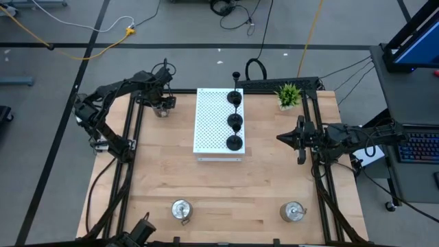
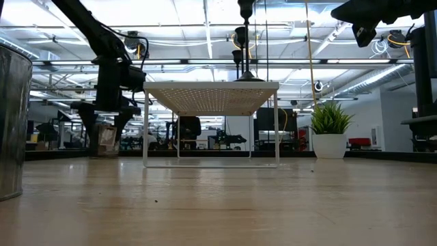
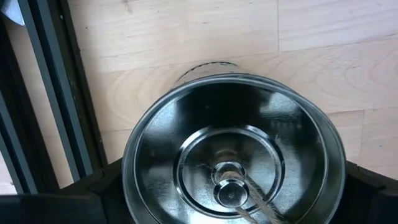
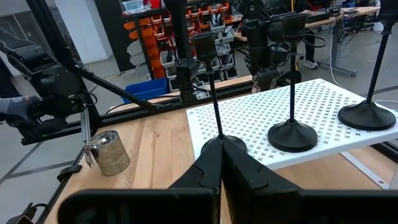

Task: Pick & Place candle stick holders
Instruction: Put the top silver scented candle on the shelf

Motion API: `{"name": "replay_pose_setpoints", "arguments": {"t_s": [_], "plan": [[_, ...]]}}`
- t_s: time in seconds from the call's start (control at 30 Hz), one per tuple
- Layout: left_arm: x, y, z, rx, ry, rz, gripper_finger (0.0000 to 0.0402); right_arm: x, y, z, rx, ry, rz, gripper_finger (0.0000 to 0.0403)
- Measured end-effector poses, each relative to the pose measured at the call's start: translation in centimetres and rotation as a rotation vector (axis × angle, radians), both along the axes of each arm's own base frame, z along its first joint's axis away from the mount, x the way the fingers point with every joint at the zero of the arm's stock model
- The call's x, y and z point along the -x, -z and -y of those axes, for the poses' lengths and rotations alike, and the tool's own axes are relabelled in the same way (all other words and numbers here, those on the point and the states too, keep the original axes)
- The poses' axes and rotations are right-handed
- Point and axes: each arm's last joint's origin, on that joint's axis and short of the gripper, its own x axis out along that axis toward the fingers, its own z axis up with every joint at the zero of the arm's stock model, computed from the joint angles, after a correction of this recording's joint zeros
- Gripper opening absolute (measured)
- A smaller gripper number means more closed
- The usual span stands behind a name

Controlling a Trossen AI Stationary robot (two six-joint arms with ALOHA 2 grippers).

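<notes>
A shiny silver candle stick holder [image 3: 233, 149] stands on its base at the table's far left, beside the black frame rail [image 3: 50, 93]. My left gripper [image 1: 162, 103] points down over it, with one finger on each side of its wall. Three black goblet-shaped holders [image 1: 235, 121] stand in a row on their round bases on the white perforated board [image 1: 212, 127]. Two more silver holders [image 1: 181, 209] [image 1: 293, 211] stand near the table's front edge. My right gripper [image 1: 281, 137] hovers shut and level at the right, touching nothing. My left gripper comes from above, its fingers [image 3: 93, 196] close against the silver holder's round wall [image 3: 134, 186] on two opposite sides. They press on it and hold it. The holder stands upright on the table.
A small green potted plant [image 1: 289, 95] stands at the far right, next to the board. Black frame rails [image 1: 130, 137] run along the table's left and right sides. Bare wood lies between the board and the two near silver holders.
</notes>
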Motion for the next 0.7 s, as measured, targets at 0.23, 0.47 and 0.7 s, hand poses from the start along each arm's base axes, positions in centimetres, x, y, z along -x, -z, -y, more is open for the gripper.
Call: {"name": "replay_pose_setpoints", "arguments": {"t_s": [0.23,0.47,0.7], "plan": [[-0.03,-0.01,-0.07,-0.008,0.013,0.000,0.0346,0.00,0.00,0.00,0.000,0.000,0.000,0.0000],[-0.09,0.01,-0.17,-0.017,0.034,0.001,0.0346,0.00,0.00,0.00,0.000,0.000,0.000,0.0000],[-0.18,0.01,-0.13,0.000,0.069,0.029,0.0348,0.00,0.00,0.00,0.000,0.002,0.000,0.0000]]}}
